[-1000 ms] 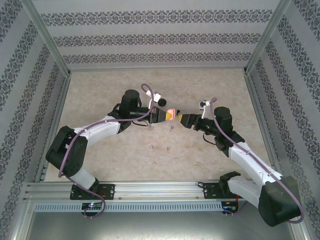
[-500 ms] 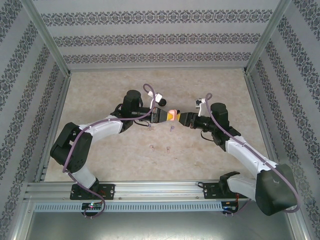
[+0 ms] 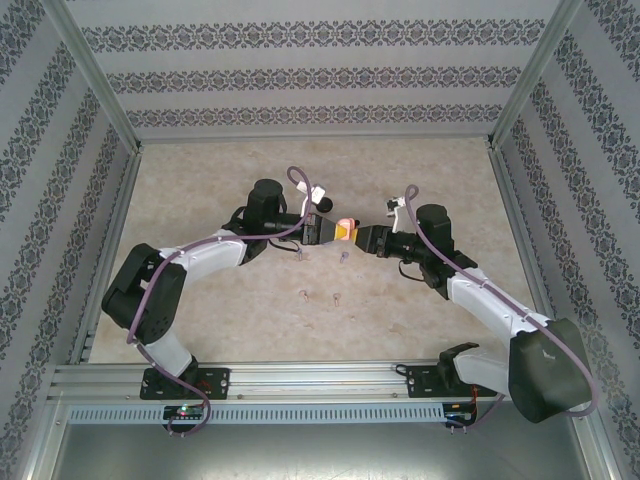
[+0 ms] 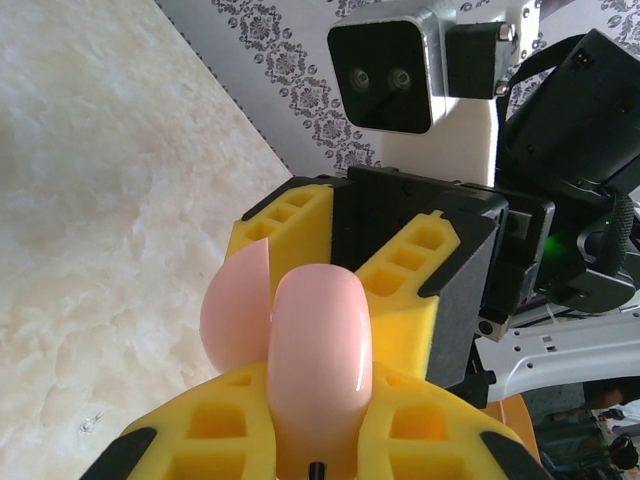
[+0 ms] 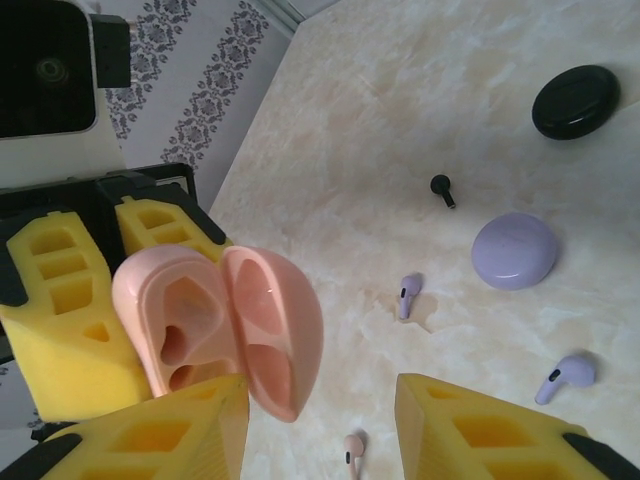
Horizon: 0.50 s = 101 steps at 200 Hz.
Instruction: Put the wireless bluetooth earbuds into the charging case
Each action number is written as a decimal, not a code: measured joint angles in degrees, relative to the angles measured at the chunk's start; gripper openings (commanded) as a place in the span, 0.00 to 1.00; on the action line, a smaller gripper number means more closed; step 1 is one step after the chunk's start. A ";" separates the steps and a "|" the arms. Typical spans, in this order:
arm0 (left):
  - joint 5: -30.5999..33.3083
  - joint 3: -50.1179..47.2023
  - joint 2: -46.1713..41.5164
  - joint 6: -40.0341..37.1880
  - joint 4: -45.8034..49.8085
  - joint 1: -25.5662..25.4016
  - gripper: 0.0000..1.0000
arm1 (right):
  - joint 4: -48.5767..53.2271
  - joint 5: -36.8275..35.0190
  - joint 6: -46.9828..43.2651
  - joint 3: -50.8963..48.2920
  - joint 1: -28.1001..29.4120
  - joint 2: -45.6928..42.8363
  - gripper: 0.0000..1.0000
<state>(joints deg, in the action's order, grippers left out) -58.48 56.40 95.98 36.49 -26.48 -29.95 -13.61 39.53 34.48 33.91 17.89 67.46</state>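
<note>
While the left claw (image 3: 340, 231) pinches the pink charging case (image 3: 346, 228) above mid-table (image 3: 200, 180), the right claw (image 3: 368, 238) sits just at its 3 o'clock, nose to nose.

Top view: tiny earbuds (image 3: 336, 297) lie loose on the table toward 6 o'clock of the case. They are too small to tell their colours.

Left wrist view: the case is seen from its glossy back, its two halves parted. The right claw's yellow fingers stand spread either side of its far end, apparently not touching it. The cups are hidden from this side.

Right wrist view: the case is open toward this camera and its cups look empty. The right claw is spread and carries nothing. A pink bud (image 5: 352, 450) lies at 6 o'clock, cut by the frame edge. Purple buds (image 5: 407, 295) and a black bud (image 5: 442, 188) lie toward 3 o'clock, near a purple disc (image 5: 515, 250) and a black disc (image 5: 575, 100).

Judgement: the lid is up, so the right claw takes over the case next, then comes fetching.
- Take the pink bud by its head, stem down.
- Match it to its own cup.
- Have the right claw keep the case steady.

Which speck is its mate I cannot tell.
</note>
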 measured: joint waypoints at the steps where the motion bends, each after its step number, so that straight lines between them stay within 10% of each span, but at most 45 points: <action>1: 0.00 0.00 0.00 0.00 0.00 0.00 0.00 | 0.00 0.00 0.00 0.00 0.00 0.00 0.43; 101: 0.00 0.00 0.09 0.02 -0.04 -0.09 0.00 | -0.48 -0.02 -0.17 1.14 0.66 2.84 0.32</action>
<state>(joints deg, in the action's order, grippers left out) -58.48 56.40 96.07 36.51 -26.52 -30.04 -14.09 39.51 34.30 35.05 18.55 70.30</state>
